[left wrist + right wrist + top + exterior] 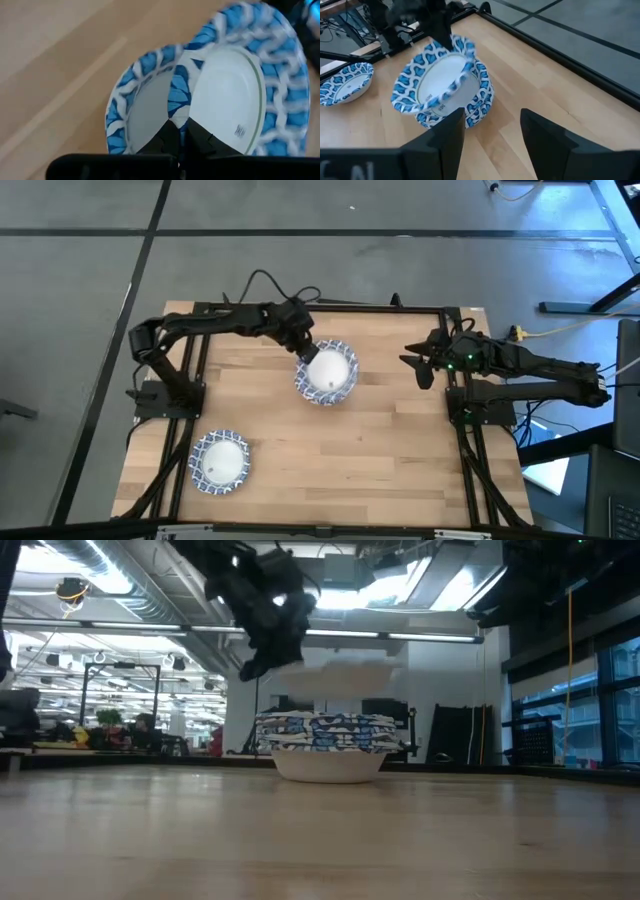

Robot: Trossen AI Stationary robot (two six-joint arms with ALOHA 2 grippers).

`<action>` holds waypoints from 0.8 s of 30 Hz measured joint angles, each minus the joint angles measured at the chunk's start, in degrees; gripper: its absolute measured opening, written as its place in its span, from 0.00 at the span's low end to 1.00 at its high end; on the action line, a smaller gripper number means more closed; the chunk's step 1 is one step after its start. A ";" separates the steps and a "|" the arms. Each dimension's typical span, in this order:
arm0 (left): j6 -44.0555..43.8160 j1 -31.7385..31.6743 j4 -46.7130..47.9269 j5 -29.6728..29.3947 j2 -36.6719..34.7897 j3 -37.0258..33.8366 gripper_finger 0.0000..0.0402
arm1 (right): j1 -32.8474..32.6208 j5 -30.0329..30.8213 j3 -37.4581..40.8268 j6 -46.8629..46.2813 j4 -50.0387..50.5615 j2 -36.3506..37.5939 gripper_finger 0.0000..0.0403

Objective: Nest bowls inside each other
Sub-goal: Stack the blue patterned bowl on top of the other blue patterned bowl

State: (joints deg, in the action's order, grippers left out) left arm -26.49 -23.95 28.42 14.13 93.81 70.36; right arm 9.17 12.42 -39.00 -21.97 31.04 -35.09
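A stack of blue-and-white patterned bowls (328, 745) stands on its base mid-table, toward the far edge. My left gripper (303, 352) hovers just above it, shut on one more bowl (432, 75), which shows pale and blurred over the stack in the low view (345, 675). A single bowl rests near the table's near-left corner, also seen in the right wrist view (342, 85). My right gripper (420, 368) waits open at the table's right edge, its fingers (540, 135) apart and pointed toward the middle stack (481, 100). My left gripper pinches the bowl by its patterned rim (179, 100), one finger inside the bowl and one outside. It comes slanting down from the table's far-left side. The bowl is lifted clear and tilted, hanging just over the stack (312, 390).
Bare wooden tabletop (380, 460) lies between the stack and the single bowl and toward the near right. Black frame rails (455, 430) run along the table's sides, and cables trail behind the right arm. The room beyond shows in the low view.
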 joint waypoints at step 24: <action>5.77 -0.54 0.15 -0.89 7.72 0.01 0.26 | 0.00 0.01 0.00 -0.03 1.03 0.00 0.48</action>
State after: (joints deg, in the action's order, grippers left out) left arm -20.73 -24.49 28.57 13.24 101.54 70.37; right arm 9.17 12.43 -39.00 -22.00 32.08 -35.09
